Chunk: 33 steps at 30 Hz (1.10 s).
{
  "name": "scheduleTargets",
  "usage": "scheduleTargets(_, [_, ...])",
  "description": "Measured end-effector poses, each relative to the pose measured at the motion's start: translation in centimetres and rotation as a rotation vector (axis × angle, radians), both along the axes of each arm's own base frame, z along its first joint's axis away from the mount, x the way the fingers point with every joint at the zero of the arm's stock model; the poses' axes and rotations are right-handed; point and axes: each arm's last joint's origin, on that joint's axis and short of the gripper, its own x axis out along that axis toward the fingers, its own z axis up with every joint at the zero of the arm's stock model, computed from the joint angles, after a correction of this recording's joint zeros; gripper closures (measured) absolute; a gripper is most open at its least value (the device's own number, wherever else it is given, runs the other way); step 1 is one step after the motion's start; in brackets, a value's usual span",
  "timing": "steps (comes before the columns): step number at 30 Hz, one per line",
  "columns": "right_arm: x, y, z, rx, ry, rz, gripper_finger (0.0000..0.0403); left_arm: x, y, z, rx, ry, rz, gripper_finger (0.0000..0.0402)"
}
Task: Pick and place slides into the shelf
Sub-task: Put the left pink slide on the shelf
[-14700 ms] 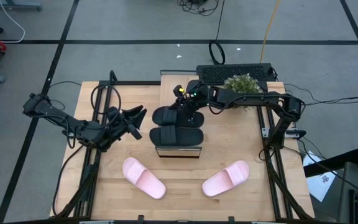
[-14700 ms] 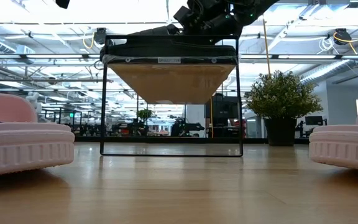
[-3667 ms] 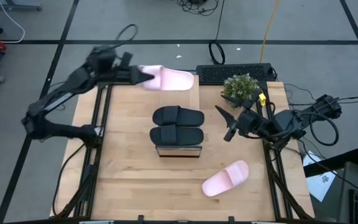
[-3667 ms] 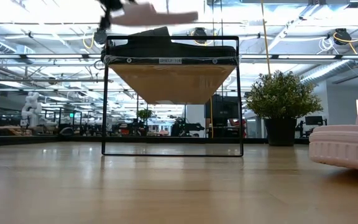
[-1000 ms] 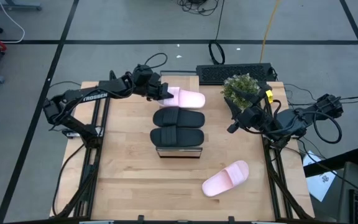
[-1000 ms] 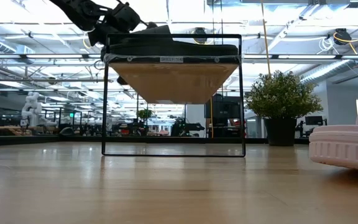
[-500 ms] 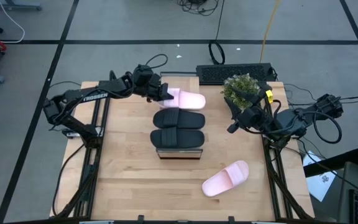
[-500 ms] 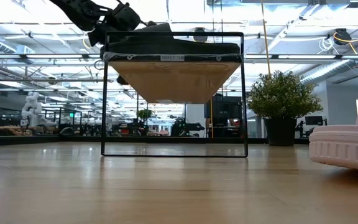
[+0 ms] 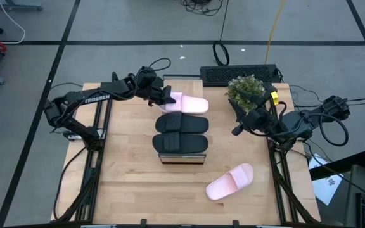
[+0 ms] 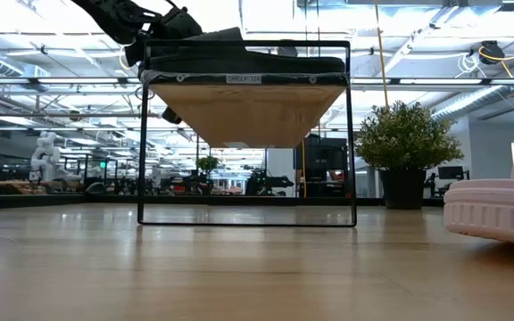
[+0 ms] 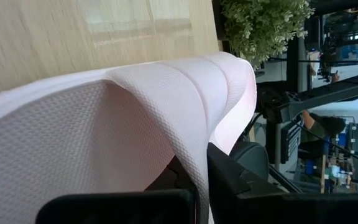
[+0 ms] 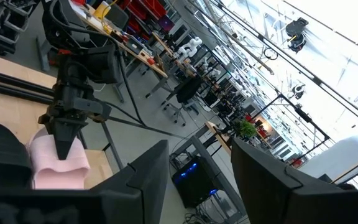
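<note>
I am logging the left gripper (image 9: pixel 168 96), clamping one end of a pink slide (image 9: pixel 189 104) that is lying on the far end of the shelf (image 9: pixel 182 158), just behind two black slides (image 9: pixel 181 133). My right gripper (image 9: pixel 237 118) is hanging with fingers spread, empty, beside the potted plant (image 9: pixel 248 87). A second pink slide (image 9: pixel 229 182) is sitting on the table (image 9: pixel 125 183).

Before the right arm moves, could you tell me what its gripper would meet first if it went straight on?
Probably nothing nearby; the right gripper, open, points past the left gripper and the shelf, out into the room.
</note>
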Motion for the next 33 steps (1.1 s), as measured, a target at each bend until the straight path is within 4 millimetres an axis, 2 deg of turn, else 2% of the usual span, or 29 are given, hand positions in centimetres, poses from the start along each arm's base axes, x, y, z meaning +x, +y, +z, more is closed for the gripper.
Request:
scheduleTargets(12, [0.0,0.0,0.0,0.000,0.000,0.000,0.0239,-0.1,-0.1,-0.1,0.012,0.009,-0.029,0.0379])
scheduleTargets(25, [0.0,0.0,0.0,0.000,0.000,0.000,0.0239,-0.1,-0.1,-0.1,-0.002,0.007,-0.040,0.0283])
scheduleTargets(33, [0.0,0.0,0.0,-0.002,0.002,0.000,0.0239,-1.1,-0.7,1.5,0.030,-0.027,-0.029,0.0259])
